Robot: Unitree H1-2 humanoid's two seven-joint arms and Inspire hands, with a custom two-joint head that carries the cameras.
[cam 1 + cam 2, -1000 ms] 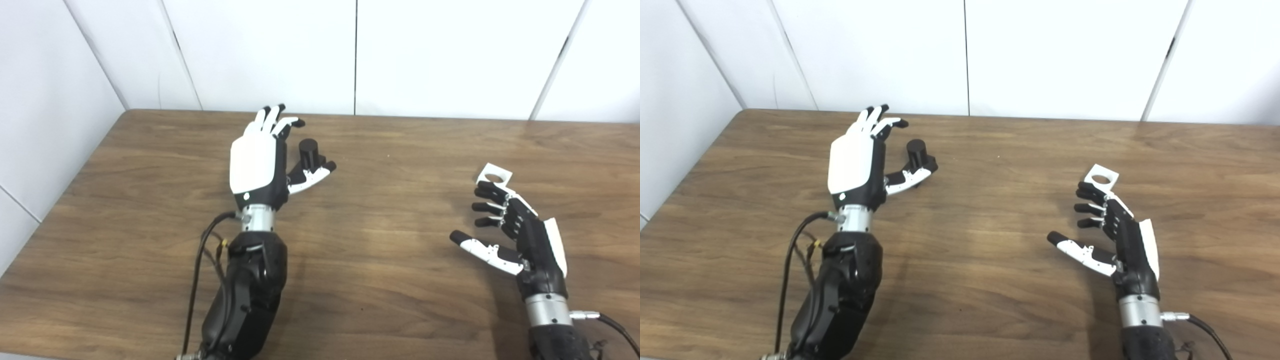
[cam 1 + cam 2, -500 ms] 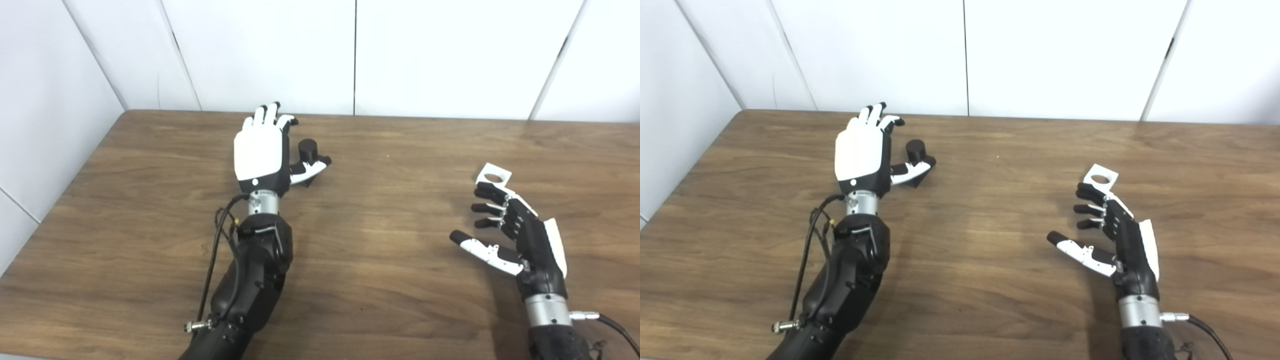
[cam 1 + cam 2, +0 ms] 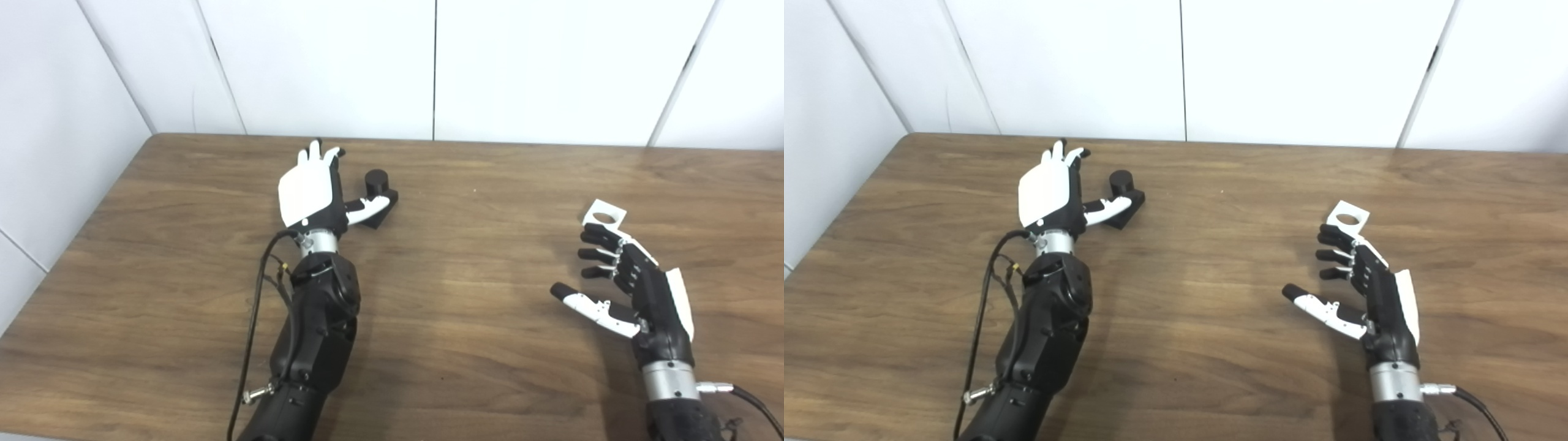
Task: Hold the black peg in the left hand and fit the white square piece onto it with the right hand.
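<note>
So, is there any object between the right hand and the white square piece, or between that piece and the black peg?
Nothing visible. The right hand is open just short of the white square piece, with no object between them. From the piece to the black peg, beside the open left hand, only bare table shows.

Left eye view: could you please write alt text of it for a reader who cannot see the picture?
An open left robot hand reaches beside a black cylindrical peg on a square base standing on a brown wooden table, its thumb in front of the base. At right, the open right robot hand waits just short of a flat white square piece with a round hole.
</note>
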